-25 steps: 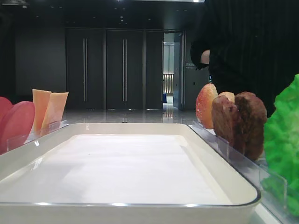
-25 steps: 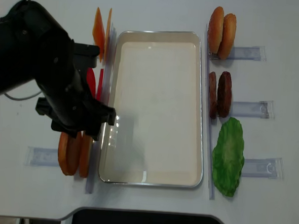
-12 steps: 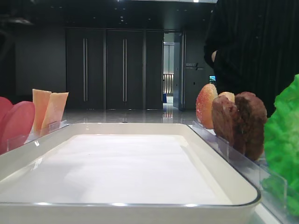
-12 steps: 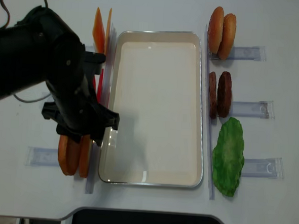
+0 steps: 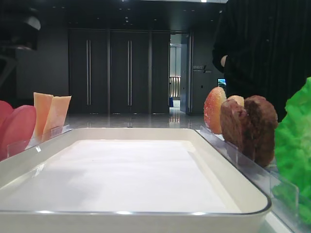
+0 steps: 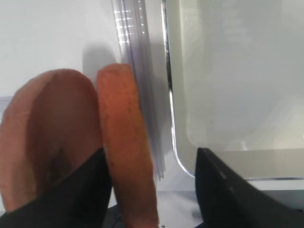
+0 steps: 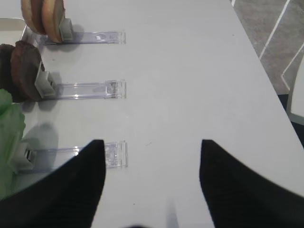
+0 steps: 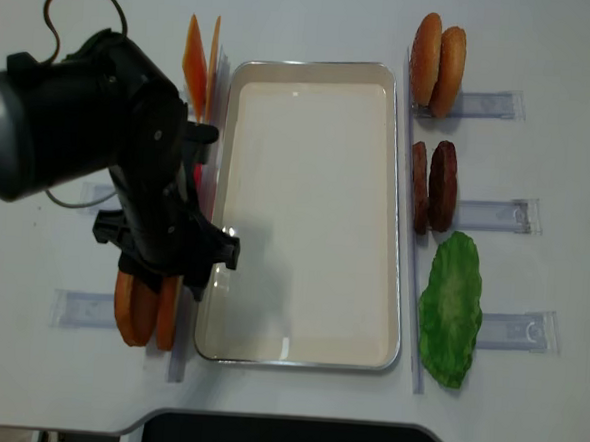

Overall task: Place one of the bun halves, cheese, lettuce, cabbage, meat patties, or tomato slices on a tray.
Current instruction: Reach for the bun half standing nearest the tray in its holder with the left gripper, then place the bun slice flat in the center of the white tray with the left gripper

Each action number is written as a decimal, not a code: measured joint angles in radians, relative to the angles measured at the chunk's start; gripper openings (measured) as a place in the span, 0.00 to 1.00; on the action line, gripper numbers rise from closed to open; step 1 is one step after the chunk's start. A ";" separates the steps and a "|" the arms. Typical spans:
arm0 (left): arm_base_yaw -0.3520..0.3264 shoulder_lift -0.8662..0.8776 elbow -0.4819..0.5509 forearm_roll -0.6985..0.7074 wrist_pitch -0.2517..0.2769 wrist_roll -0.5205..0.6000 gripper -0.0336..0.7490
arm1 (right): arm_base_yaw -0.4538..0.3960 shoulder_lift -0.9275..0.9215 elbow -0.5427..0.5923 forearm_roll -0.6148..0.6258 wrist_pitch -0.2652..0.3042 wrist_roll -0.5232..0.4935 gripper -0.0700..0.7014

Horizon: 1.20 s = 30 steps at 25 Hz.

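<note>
My left gripper (image 6: 151, 190) is closing and hangs over the front left rack. An orange-brown bun half (image 6: 124, 142) stands on edge between its fingers, close to the left finger (image 6: 80, 190). A second bun half (image 6: 47, 133) stands just left of it. From above, the black left arm covers that gripper (image 8: 170, 269) and the tops of both discs (image 8: 137, 312). The white tray (image 8: 315, 64) lies beside them with nothing on it. My right gripper (image 7: 152, 185) is open above bare table, to the right of the lettuce (image 7: 7, 128).
Cheese slices (image 8: 195, 60) stand at the back left, with pink-red discs (image 5: 17, 128) behind the arm. Two more bun halves (image 8: 437, 59), dark patties (image 8: 432, 184) and lettuce (image 8: 450, 306) line the tray's right side in clear holders (image 7: 76, 90). A person in dark clothes (image 5: 262, 48) stands behind.
The left arm has shifted a little toward the tray and the front, settling over the two orange-brown discs. Its gripper is closing. The person behind has moved to the right.
</note>
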<state>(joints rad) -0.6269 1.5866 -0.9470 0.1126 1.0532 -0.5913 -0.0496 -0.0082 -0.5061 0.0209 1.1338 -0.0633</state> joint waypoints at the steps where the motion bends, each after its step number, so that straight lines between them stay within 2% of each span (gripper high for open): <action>1: 0.000 0.001 0.000 0.002 0.000 0.000 0.59 | 0.000 0.000 0.000 0.000 0.000 0.000 0.63; 4: 0.000 0.001 0.000 0.019 0.003 0.002 0.51 | 0.000 0.000 0.000 0.000 0.000 0.000 0.63; 9: 0.000 0.001 0.000 0.050 0.033 0.002 0.28 | 0.000 0.000 0.000 0.000 0.000 0.000 0.63; 11: 0.000 0.001 0.000 0.058 0.045 0.007 0.23 | 0.000 0.000 0.000 0.000 0.000 0.000 0.63; 20: 0.000 -0.019 -0.001 0.060 0.087 0.027 0.23 | 0.000 0.000 0.000 0.000 0.000 0.000 0.63; 24: 0.000 -0.047 -0.036 0.060 0.139 0.028 0.23 | 0.000 0.000 0.000 0.000 0.000 0.000 0.63; 30: 0.000 -0.097 -0.092 0.040 0.151 0.030 0.23 | 0.000 0.000 0.000 0.000 0.000 0.000 0.63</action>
<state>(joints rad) -0.6269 1.4899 -1.0393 0.1529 1.2045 -0.5609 -0.0496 -0.0082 -0.5061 0.0209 1.1338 -0.0633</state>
